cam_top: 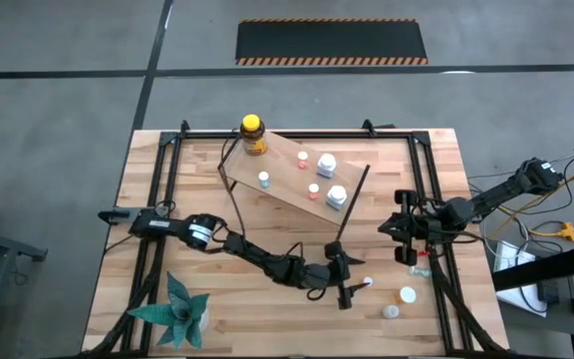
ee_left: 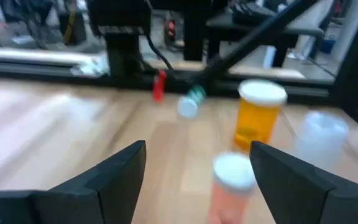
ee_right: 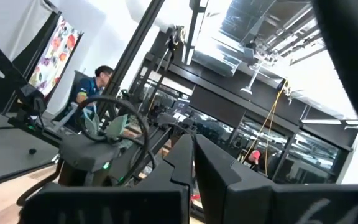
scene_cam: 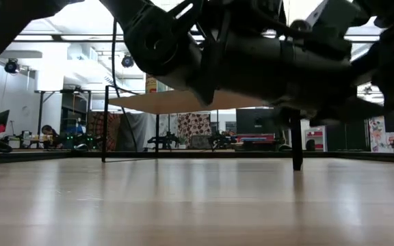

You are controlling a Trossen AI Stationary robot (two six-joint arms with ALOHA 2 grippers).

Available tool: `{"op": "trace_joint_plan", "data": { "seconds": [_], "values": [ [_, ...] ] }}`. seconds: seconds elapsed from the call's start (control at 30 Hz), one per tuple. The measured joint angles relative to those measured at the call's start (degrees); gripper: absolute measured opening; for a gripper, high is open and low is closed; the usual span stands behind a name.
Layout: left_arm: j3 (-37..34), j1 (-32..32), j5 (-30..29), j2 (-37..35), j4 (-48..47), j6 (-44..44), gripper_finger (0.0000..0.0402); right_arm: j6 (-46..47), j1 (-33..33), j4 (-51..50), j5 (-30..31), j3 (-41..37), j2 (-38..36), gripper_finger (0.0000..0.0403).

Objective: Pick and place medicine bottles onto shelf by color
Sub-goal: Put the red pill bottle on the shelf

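My left gripper reaches across the table's near middle, low over the wood. In the left wrist view my left gripper is open, and a small pink bottle with a white cap stands upright just beyond its fingertips, untouched. This bottle also shows in the high view. My right gripper hovers at the right, shut and empty in its wrist view. The shelf stands on thin black legs at the far middle. It carries an amber bottle with a yellow cap and several small bottles.
An orange bottle, a translucent white bottle and a teal-capped bottle lying on its side lie beyond the pink one. A green paper plant stands at the near left. Black frame rails run along the table's sides.
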Motion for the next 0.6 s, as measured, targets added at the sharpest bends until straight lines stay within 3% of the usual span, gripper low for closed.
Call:
{"op": "trace_joint_plan", "data": {
  "seconds": [0.3,0.6],
  "values": [
    [0.1,-0.3,1.8,0.0,-0.2,-1.0,0.0272,-0.2,0.0,0.0,0.0,0.0,0.0,0.0008],
    [4.9,-0.3,1.2,5.9,-0.6,-2.6,0.0272,-0.7,0.0,-0.6,0.0,0.0,0.1,0.0009]
  ]
}}
